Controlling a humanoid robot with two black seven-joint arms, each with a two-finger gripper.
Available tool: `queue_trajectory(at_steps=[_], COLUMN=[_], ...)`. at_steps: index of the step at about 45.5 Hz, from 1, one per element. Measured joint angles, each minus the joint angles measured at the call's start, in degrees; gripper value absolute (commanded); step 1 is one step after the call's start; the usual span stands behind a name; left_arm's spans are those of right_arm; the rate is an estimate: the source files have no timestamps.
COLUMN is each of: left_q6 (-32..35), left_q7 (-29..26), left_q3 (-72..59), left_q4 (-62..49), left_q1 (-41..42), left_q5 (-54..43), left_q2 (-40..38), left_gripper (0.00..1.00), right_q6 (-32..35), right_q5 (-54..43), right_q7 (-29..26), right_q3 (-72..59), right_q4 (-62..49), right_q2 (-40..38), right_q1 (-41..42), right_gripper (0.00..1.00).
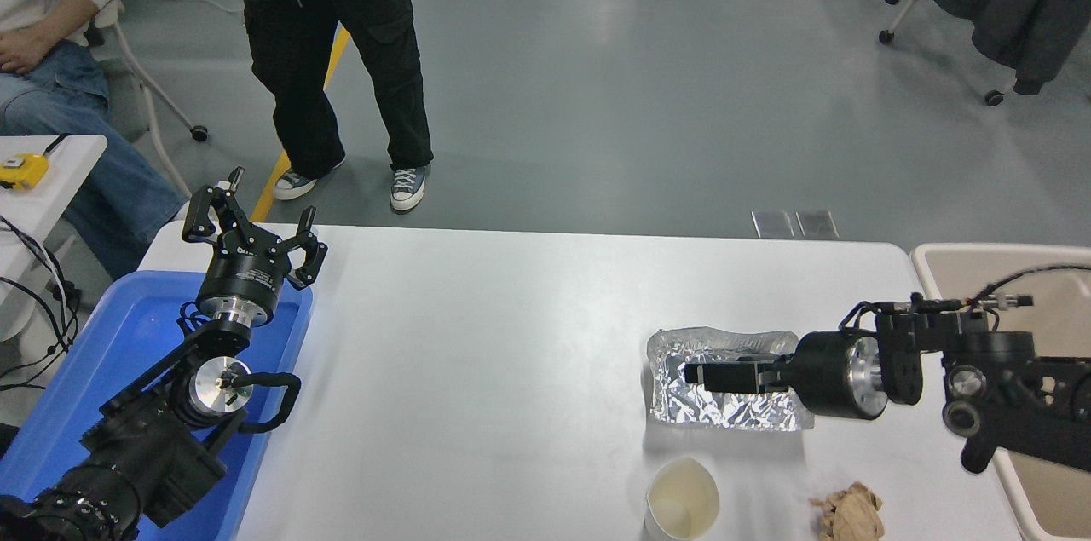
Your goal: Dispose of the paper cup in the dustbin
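The paper cup (682, 500), white with a cream inside, stands upright at the table's front edge, right of centre. The dustbin (980, 255), a beige tub, stands off the table's right end, partly behind my right arm. My right gripper (695, 374) points left and hangs over the silver foil tray (724, 411), above and behind the cup and apart from it. It shows edge-on and holds nothing that I can see. My left gripper (256, 221) is open and empty, parked at the lower left over the blue bin (102, 353).
A crumpled brown paper ball (848, 514) lies right of the cup at the front edge. A person stands at the far side, top left, and another sits at the far left. A chair with dark coats is at the top right.
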Motion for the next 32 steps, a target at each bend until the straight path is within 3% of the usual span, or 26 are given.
queue_trajectory(at_steps=[12,32], left_q6=[0.0,-0.1], left_q7=[0.0,0.0], left_q3=[0.0,0.0], left_q4=[0.0,0.0], left_q1=[0.0,0.0], left_q5=[0.0,0.0], left_q2=[0.0,0.0], left_gripper=[1.0,1.0], right_q6=[2.1,2.6], right_q5=[-3.5,-7.0], right_q7=[0.2,0.5], right_q3=[-7.1,-10.3], right_q4=[0.1,-2.4], right_q2=[4.3,8.4], right_q1=[4.1,4.1], right_gripper=[1.0,0.98])
